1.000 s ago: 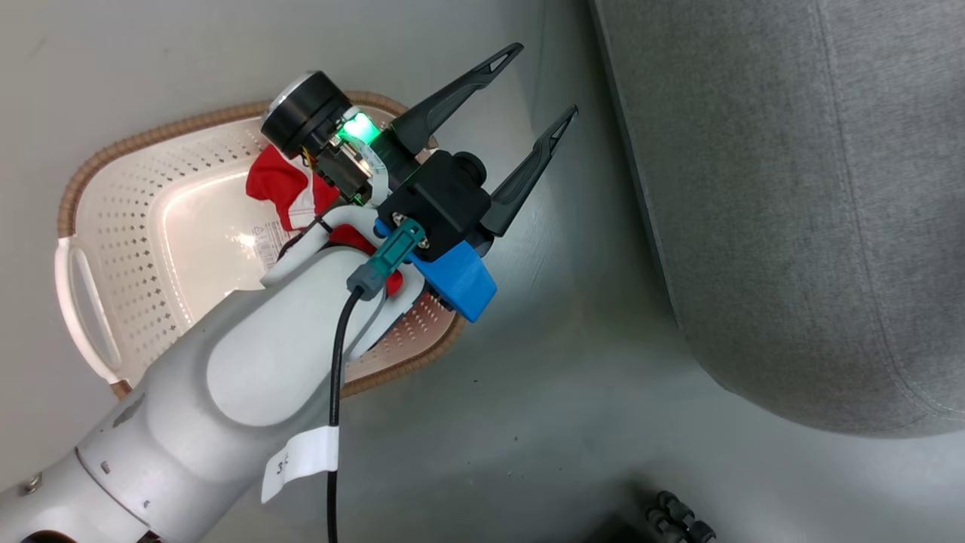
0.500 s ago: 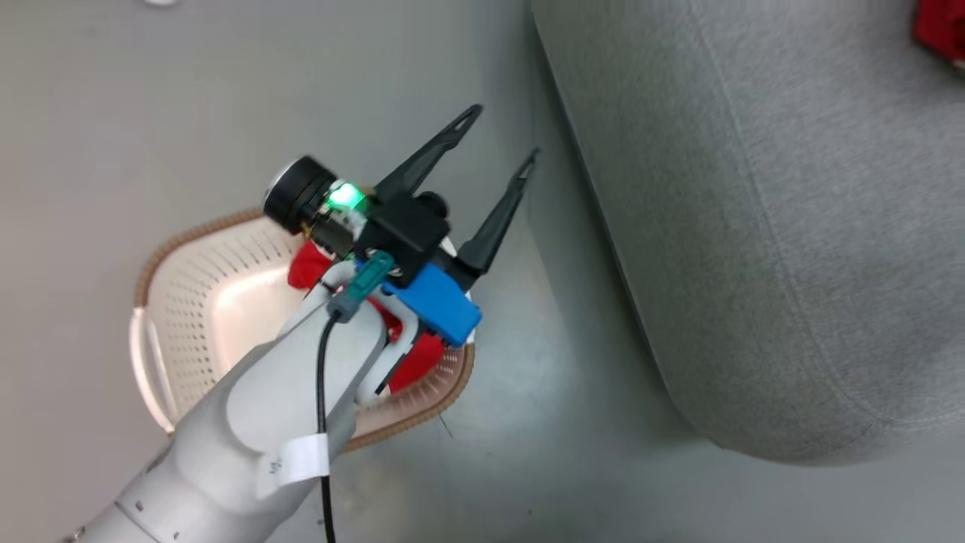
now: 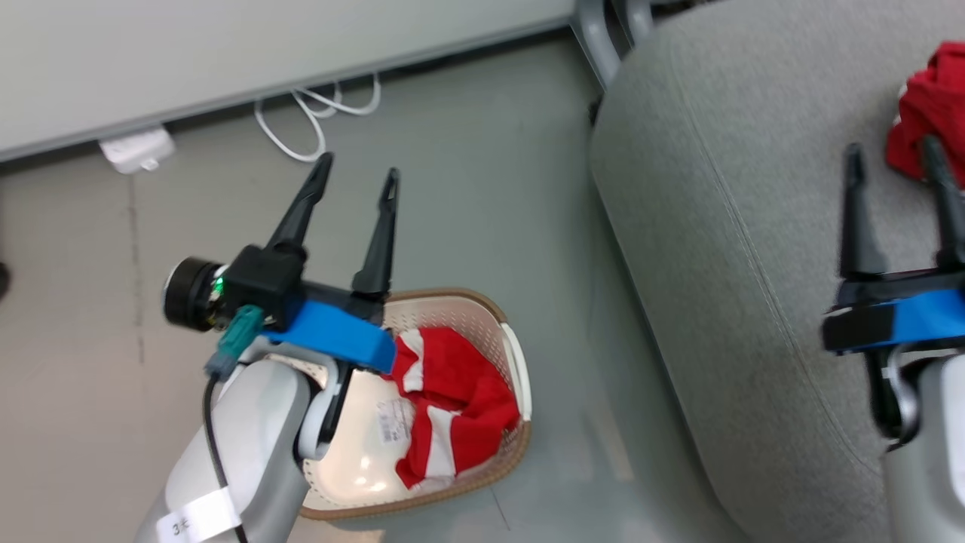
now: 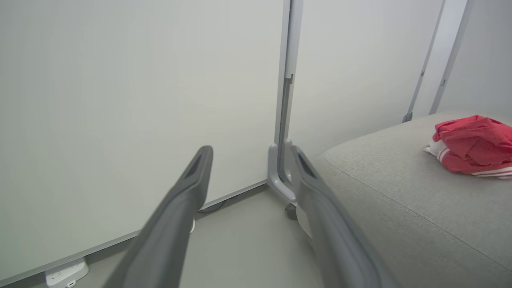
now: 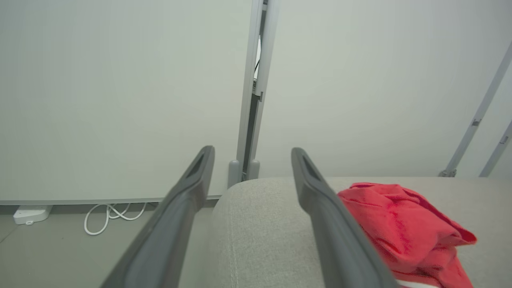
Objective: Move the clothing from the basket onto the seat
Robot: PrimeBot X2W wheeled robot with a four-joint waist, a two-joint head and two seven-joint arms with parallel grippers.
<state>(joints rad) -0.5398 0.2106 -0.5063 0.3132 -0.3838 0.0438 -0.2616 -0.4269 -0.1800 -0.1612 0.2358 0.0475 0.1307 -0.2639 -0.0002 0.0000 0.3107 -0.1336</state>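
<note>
One red and white striped garment (image 3: pixel 448 403) lies in the cream basket (image 3: pixel 520 369) on the floor. A second red garment (image 3: pixel 923 113) rests crumpled on the grey seat (image 3: pixel 724 211); it is the red garment (image 4: pixel 474 144) at the right of the left wrist view and the red heap (image 5: pixel 400 228) in the right wrist view. My left gripper (image 3: pixel 356 167) hangs open above the basket's far rim with nothing between its fingers. Over the seat my right gripper (image 3: pixel 894 151) stands open, just in front of the red garment there, holding nothing.
A pale wall panel (image 3: pixel 226 53) runs along the back, with a white power strip (image 3: pixel 136 148) and looped white cable (image 3: pixel 317 113) on the floor. A grey metal post foot (image 3: pixel 603 23) stands by the seat's far corner. Bare floor (image 3: pixel 482 188) lies between basket and seat.
The head camera has swung up, so the wall came into view, and the right arm has moved into view. A red garment now lies on the seat, and the right gripper stands open before it.
</note>
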